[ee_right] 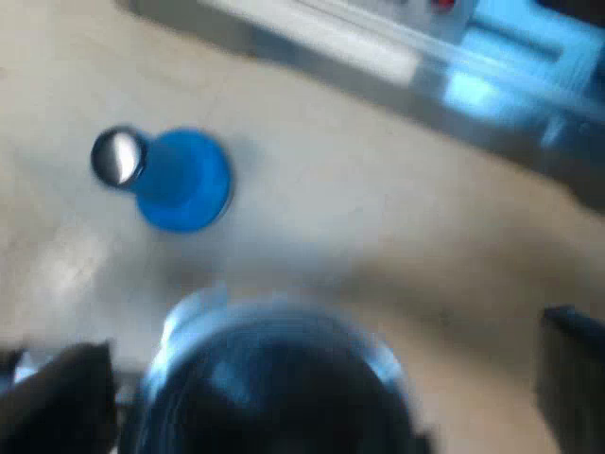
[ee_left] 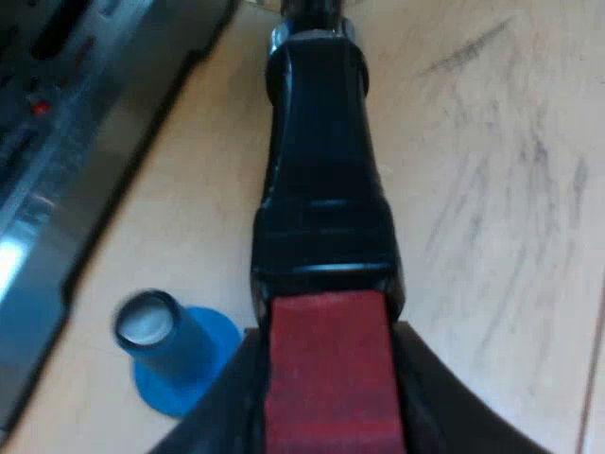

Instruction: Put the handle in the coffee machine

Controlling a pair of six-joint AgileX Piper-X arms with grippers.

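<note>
Holder (ee_left: pixel 321 189): judged rigid and head-heavy, all metal at the far end; the dark handle looks smooth, maybe slick, so the squared red end (ee_left: pixel 326 359) seems the surest hold. Left gripper (ee_left: pixel 326 426) has its jaws clenched on that red end, arm in line with the handle. The holder is over the worktop (ee_left: pixel 492 189), near the machine (ee_left: pixel 66 123), tamper (ee_left: pixel 175 350) beside. Right gripper (ee_right: pixel 312 388) hangs above the holder's metal head (ee_right: pixel 274 369), jaws spread wide, grasping nothing.
</note>
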